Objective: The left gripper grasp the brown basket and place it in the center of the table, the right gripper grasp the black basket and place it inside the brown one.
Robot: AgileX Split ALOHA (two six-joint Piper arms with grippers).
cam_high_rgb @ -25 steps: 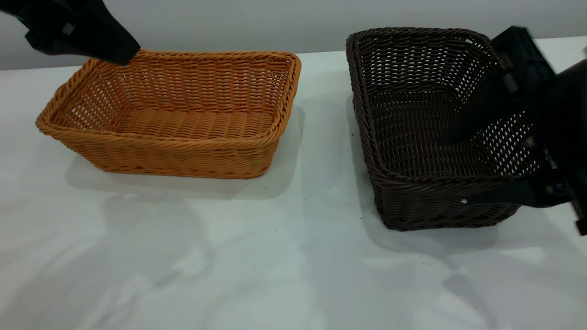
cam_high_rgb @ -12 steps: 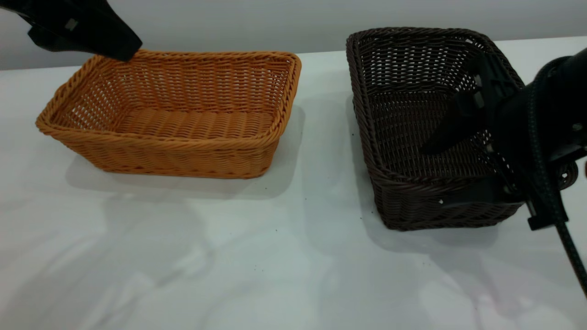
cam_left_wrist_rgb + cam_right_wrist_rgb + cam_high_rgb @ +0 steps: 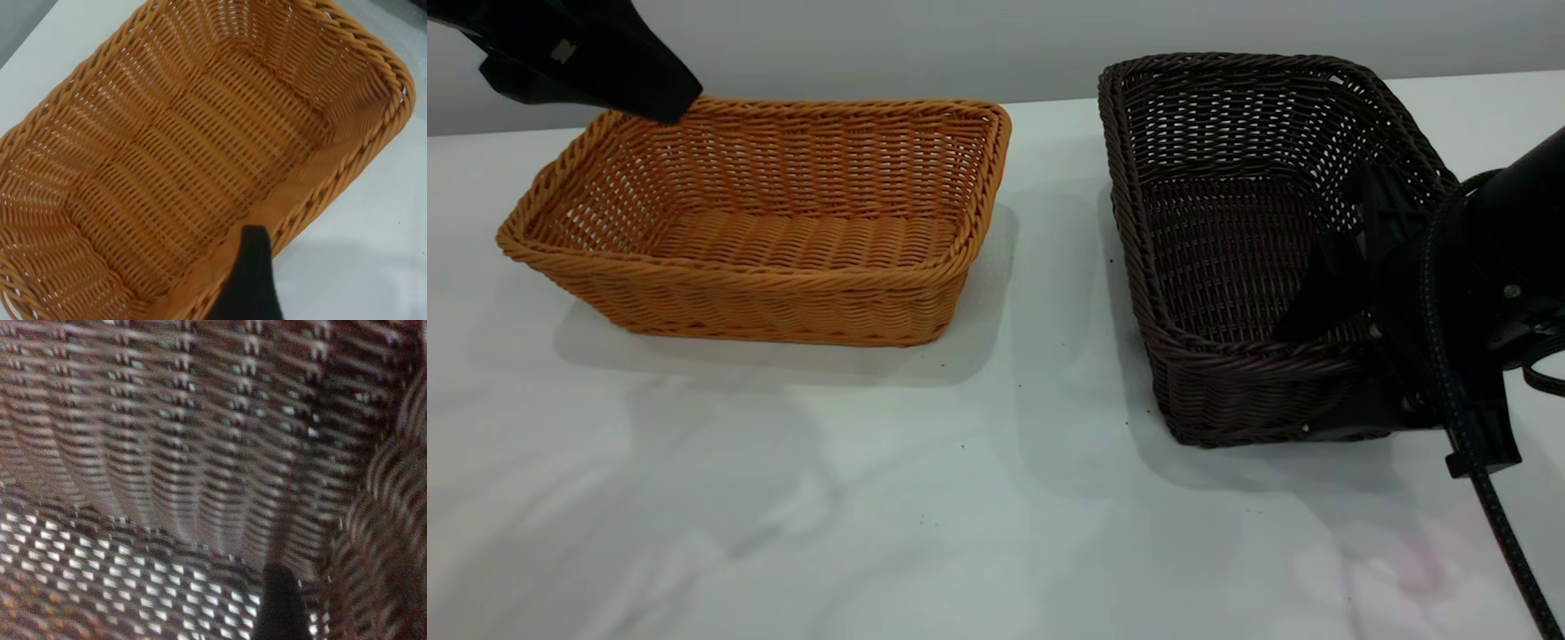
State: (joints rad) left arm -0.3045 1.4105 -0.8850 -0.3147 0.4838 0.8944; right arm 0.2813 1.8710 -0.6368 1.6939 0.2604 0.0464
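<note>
plain grey wall [image 3: 871, 44] behind, soft shadows [image 3: 720, 462] in the foreground

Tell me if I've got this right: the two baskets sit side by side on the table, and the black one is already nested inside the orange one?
Not quite. The black basket is not nested: the exterior view shows it standing on the table apart from the brown basket, which the left wrist view shows empty. They do sit side by side.

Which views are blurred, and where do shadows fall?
Exterior view: sharp; the brown basket and black basket cast soft shadows on the table. Left wrist view: the left gripper is a soft dark shape. Right wrist view: the black weave is blurred.
</note>
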